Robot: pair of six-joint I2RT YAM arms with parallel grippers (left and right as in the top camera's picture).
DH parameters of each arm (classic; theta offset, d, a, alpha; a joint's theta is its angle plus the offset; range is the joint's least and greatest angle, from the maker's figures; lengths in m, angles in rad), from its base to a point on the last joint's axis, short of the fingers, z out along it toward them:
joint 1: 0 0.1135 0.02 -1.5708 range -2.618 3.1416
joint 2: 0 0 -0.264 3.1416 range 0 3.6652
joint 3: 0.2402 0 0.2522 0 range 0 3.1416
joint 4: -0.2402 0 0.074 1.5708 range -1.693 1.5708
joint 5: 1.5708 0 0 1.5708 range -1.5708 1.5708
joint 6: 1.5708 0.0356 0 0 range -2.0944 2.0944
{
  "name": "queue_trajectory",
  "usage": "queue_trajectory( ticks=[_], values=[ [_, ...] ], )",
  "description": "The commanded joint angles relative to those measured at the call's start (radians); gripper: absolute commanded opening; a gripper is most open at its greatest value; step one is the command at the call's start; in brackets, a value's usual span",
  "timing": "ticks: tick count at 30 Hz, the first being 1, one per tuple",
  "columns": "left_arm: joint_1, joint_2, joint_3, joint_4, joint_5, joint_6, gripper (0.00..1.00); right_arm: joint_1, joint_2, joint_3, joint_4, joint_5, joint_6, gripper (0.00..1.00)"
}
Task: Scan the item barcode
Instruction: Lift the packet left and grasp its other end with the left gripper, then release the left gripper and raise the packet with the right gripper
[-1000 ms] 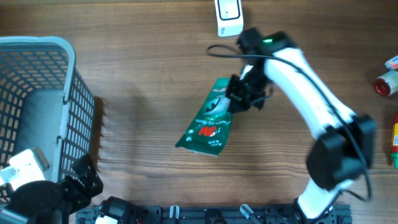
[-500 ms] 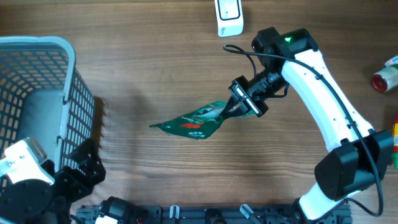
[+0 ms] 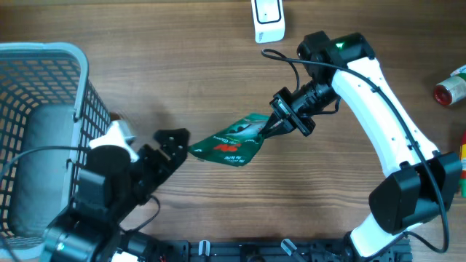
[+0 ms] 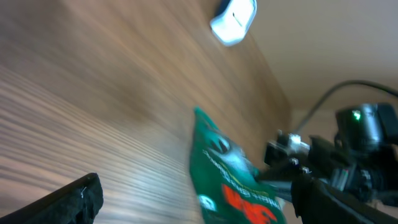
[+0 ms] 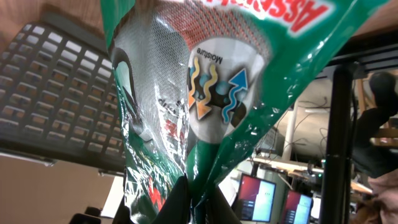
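Pinches, with right gripper point(image 3: 272, 129), one long edge of pouch point(image 3: 233, 144): fingers pressed tight on the film, seen low in the right wrist view as a dark nip under the fanned-out foil. Holds left gripper point(image 3: 173, 145) spread wide with nothing between its fingers point(image 4: 71, 202), just beside the pouch's far end; cannot tell whether touching it.

Counted: two arms, two grippers, one pouch, one basket point(image 3: 44, 48), one scanner point(image 3: 267, 20). Also a few small items cut off by the right edge of the overhead view, one with a red cap point(image 3: 446, 94); cannot fix their number.

Finds pouch over the middle of table point(image 3: 182, 73), stretched leftward from right gripper toward left gripper, well apart from basket at the left and from scanner at the far edge. Holds it lifted clear of the wood.

Looks glossy, green and crinkled. Bears a red logo and white lettering on the upward face. Shows, close up in the right wrist view, a round white badge reading "Moisture" with wavy orange and dark lines and blue arrows, a silvery dotted patch beside it, and large red letters edged in white along the top. Appears blurred in the left wrist view, green with red print
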Motion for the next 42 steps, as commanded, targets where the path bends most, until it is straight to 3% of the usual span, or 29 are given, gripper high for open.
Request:
queue_trajectory(
  ticks=[1,9,13,14,19,20,21,23,25,26,28,32,37,40,42],
  values=[
    [0.004,0.027,-0.02,0.041,0.196,-0.202,1.0,-0.005,0.0,0.0,-0.001,0.042,-0.02,0.04],
    [0.004,0.249,-0.021,0.072,0.375,-0.229,1.0,-0.038,0.0,0.0,0.0,0.042,-0.021,0.04],
    [0.004,0.392,-0.021,0.198,0.544,-0.23,0.87,-0.046,0.0,0.0,0.0,0.026,-0.021,0.04],
    [0.004,0.429,-0.021,0.25,0.596,-0.23,0.82,-0.046,0.0,0.0,0.0,0.021,-0.021,0.04],
    [0.005,0.576,-0.021,0.385,0.73,-0.295,0.26,-0.046,0.0,0.0,0.0,0.021,-0.04,0.05],
    [0.006,0.595,-0.021,0.385,0.74,-0.315,0.12,-0.047,0.0,0.0,0.0,0.021,-0.039,0.13],
    [0.006,0.607,-0.021,0.385,0.745,-0.334,0.04,-0.048,0.0,0.0,0.006,0.022,-0.039,0.29],
    [0.006,0.625,-0.021,0.385,0.763,-0.395,0.04,-0.048,0.0,0.0,0.076,0.086,-0.039,0.8],
    [0.011,0.626,-0.021,0.385,0.79,-0.496,0.04,-0.047,0.0,0.0,0.214,0.274,-0.053,1.0],
    [0.019,0.626,-0.021,0.384,0.808,-0.53,0.04,-0.047,0.0,0.0,0.26,0.367,-0.084,1.0],
    [0.058,0.626,-0.021,0.374,0.838,-0.598,0.04,-0.048,0.0,0.0,0.335,0.607,-0.282,1.0],
    [0.147,0.626,-0.021,0.369,0.867,-0.622,0.04,-0.07,-0.01,0.002,0.364,0.747,-0.438,1.0],
    [0.272,0.626,-0.021,0.368,0.88,-0.621,0.04,-0.087,-0.097,0.002,0.476,0.687,-0.996,1.0],
    [0.319,0.626,-0.021,0.368,0.886,-0.622,0.04,-0.087,-0.18,0.002,0.536,0.524,-1.293,1.0],
    [0.343,0.626,-0.021,0.368,0.891,-0.622,0.04,-0.087,-0.23,0.002,0.568,0.32,-1.529,0.88]
  ],
)
